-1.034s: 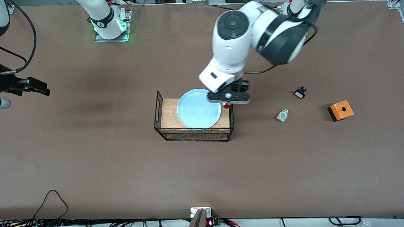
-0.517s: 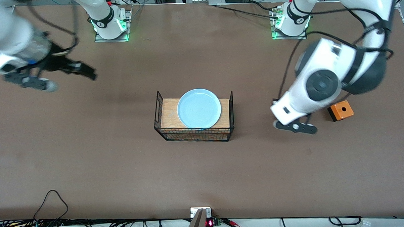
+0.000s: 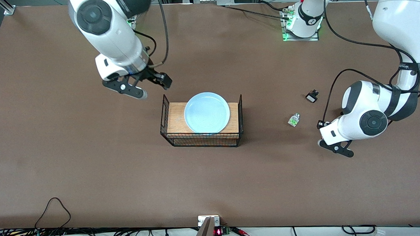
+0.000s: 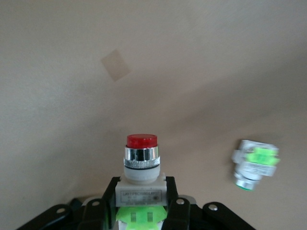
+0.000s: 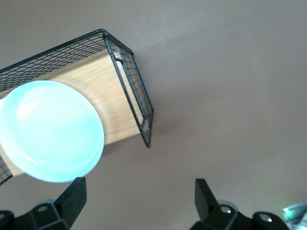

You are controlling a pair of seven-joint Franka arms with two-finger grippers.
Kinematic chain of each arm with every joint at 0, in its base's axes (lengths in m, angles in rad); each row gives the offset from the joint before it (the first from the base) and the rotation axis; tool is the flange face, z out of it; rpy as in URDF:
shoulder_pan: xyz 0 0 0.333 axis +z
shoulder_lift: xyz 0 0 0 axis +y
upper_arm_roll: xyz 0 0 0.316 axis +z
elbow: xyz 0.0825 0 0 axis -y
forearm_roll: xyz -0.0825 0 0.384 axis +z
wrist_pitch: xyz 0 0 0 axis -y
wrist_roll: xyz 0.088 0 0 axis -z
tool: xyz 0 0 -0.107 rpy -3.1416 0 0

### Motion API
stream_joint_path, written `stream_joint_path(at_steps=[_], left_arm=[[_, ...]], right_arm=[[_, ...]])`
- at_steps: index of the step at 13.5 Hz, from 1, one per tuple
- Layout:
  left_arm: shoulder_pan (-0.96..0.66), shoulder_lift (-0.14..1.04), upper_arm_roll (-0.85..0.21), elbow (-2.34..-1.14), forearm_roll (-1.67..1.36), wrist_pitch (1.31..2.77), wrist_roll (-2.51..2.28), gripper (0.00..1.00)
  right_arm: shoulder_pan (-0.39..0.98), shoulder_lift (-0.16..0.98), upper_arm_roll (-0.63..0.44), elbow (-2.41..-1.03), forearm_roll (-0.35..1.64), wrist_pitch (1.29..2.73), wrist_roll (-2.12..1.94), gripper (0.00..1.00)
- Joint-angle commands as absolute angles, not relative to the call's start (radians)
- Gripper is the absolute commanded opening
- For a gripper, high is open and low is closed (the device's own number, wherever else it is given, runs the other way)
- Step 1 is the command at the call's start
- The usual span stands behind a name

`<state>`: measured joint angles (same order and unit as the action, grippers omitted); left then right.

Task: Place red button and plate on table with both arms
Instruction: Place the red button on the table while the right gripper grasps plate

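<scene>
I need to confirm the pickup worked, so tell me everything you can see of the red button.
The red button has a glossy red cap, a chrome ring under it, a whitish collar and body bearing a printed label, and a green-marked end block. It looks like plastic with a metal ring. The left gripper is shut on its body, a black finger on each side, cap pointing away from the wrist. It hangs over the bare brown table, not touching it. The front view does not show it.

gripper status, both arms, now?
Left gripper: shut on the red button, over the table.
Right gripper: open, empty, beside the basket holding the plate.
</scene>
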<state>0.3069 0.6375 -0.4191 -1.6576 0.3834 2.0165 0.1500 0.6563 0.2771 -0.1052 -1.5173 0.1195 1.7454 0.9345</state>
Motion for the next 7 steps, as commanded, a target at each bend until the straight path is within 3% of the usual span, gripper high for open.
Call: stream_joint_path(at_steps=[1,3,4,5,7], left_arm=[[0.362,0.655,-0.423,-1.753,0.429,2.162,0.173,0.20],[0.374,0.647,-0.423,-1.789,0.430,2.235,0.213,0.26],[0.376,0.656,-0.425,-1.792,0.430,2.247,0.234,0.35],[0.376,0.675,-0.423,-1.793,0.430,2.269,0.238,0.51],[0.380,0.681,-0.423,-1.792,0.430,2.280,0.238,1.00]], right_arm=[[0.706,0.351,-0.120,-1.497,0.124,1.802,1.026,1.00],[0.736,0.417,-0.120,-1.497,0.124,1.874,1.093,1.00],[0.755,0.439,-0.120,-1.497,0.124,1.914,1.139,1.00],[0.758,0.457,-0.120,-1.497,0.127,1.946,1.205,1.00],[0.775,0.480,-0.120,-1.496,0.140,1.997,1.320,1.00]])
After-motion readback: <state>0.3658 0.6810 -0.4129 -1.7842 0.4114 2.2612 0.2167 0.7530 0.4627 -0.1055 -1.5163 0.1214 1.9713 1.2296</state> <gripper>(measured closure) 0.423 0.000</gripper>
